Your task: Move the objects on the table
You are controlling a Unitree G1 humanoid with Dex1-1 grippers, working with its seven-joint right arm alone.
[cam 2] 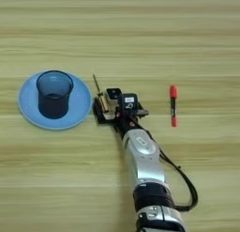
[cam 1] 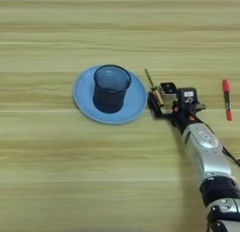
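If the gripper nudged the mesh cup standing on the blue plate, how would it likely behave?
The mesh cup stands upright on the blue plate and is fairly tall for its base, so a high push might tip it. Its see-through wire walls suggest it is light. On the plate's smooth-looking surface it would probably slide easily.

Red marker pen, lying flat on bare wood at the right of the scene. Pointing near to far, brighter red cap at the far end. Alone, well apart from everything else.
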